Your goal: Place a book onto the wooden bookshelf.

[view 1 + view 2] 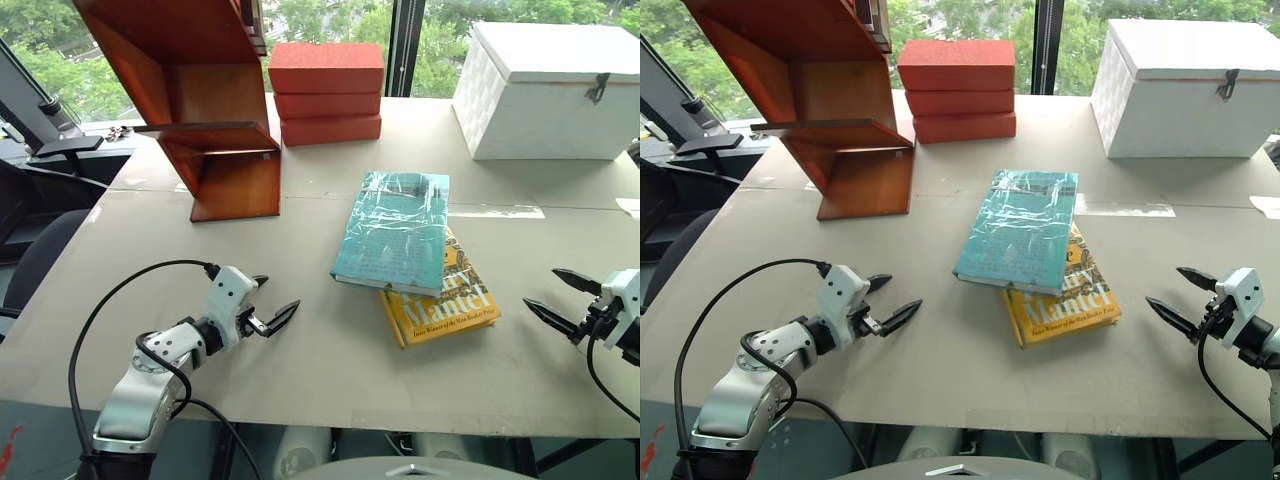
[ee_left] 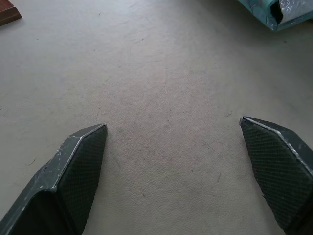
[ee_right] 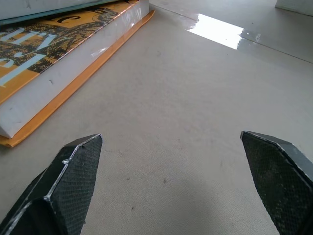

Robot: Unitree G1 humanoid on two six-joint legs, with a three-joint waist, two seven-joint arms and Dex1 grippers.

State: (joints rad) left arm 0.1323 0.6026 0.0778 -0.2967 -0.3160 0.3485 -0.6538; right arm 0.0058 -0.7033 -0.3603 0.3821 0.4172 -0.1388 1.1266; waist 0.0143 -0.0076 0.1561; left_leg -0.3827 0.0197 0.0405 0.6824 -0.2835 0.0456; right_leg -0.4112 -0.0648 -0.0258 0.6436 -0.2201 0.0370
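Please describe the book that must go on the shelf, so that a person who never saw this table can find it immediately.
Start at the large reddish-brown wooden bookshelf at the table's far left, then look toward the middle of the grey table. Two books are stacked there; the wanted one is the teal rectangular book in shiny, wrinkled plastic wrap on top. The yellow-orange book lies beneath it.

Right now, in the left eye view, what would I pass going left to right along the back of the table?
wooden bookshelf → stacked red-orange boxes → white chest
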